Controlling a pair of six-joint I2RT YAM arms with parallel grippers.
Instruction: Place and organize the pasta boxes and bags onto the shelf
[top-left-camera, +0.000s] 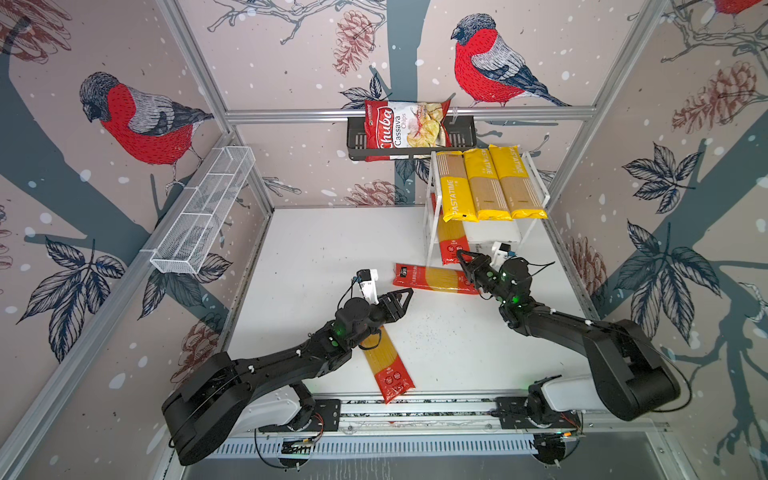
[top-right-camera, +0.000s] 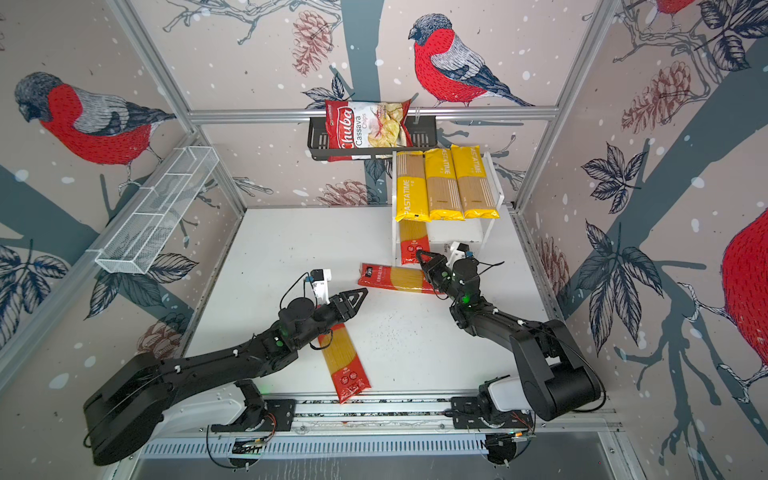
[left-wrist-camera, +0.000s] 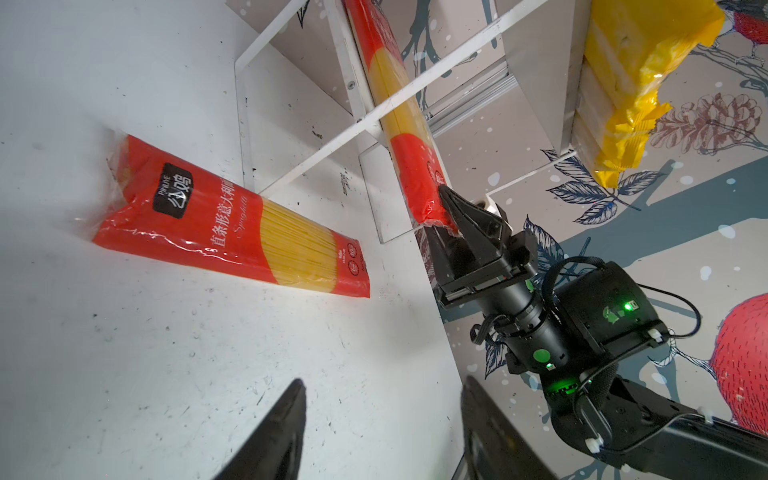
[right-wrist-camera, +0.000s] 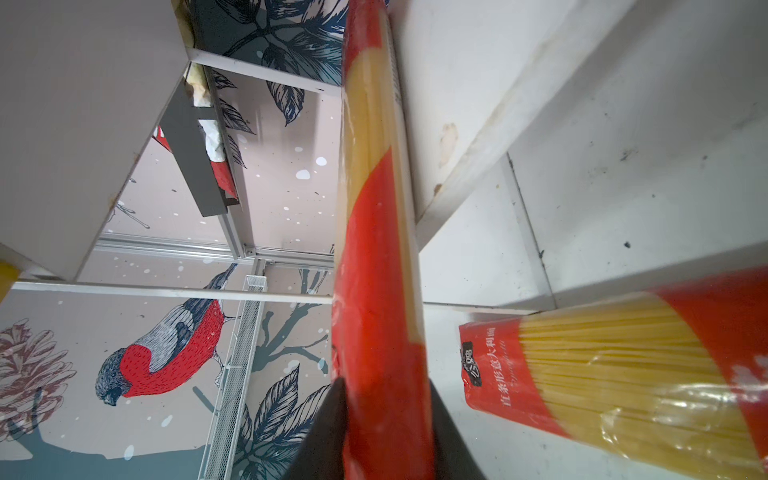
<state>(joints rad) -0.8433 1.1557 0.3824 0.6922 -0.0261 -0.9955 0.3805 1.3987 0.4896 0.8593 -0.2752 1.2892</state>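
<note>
Right hand (left-wrist-camera: 438, 210) clamped on near end of red pack (right-wrist-camera: 374, 249); far part lies on shelf (top-left-camera: 494, 237) lower board, left side. Push straight back, flat, hugging left edge to leave room. Left hand (left-wrist-camera: 384, 384) spread, empty, above table (top-left-camera: 332, 249).

Yellow pasta packs (top-left-camera: 455, 187) (top-left-camera: 484, 185) (top-left-camera: 517, 183): three
Red pasta packs (top-left-camera: 451, 245) (top-left-camera: 432, 279) (top-left-camera: 388, 370): three
Chips bag (top-left-camera: 405, 126): one
White two-board shelf (top-left-camera: 496, 237): one
Black wall basket (top-left-camera: 463, 137): one
White wire basket (top-left-camera: 203, 212): one
Robot arms (top-left-camera: 282, 361) (top-left-camera: 557, 328): two
Pincers (top-left-camera: 405, 296) (top-left-camera: 461, 254): two
</note>
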